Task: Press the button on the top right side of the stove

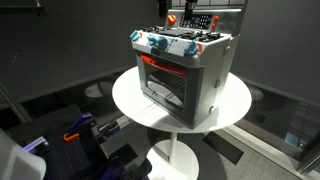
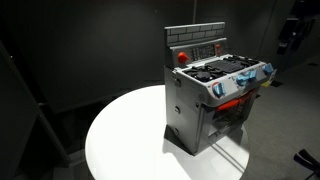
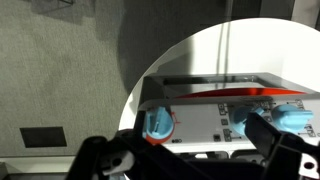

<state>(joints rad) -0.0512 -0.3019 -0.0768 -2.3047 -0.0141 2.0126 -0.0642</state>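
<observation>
The grey toy stove (image 1: 190,75) stands on a round white table (image 1: 130,100) and shows in both exterior views (image 2: 205,105). It has a red-handled oven door (image 1: 160,75), blue-and-white knobs (image 1: 160,43) and a raised back panel (image 2: 195,42) with a round red button (image 2: 182,57) at one end. The wrist view looks down on the knob panel (image 3: 215,120) from in front, upside down. My gripper (image 3: 195,155) is open and empty, its dark fingers apart at the bottom of that view, clear of the stove. In an exterior view it is a dark shape (image 2: 291,35) up beside the stove.
The table's single pedestal (image 1: 180,150) stands on dark carpet. Purple and black equipment (image 1: 80,130) lies on the floor near the table. A dark wall runs behind the stove (image 2: 80,50).
</observation>
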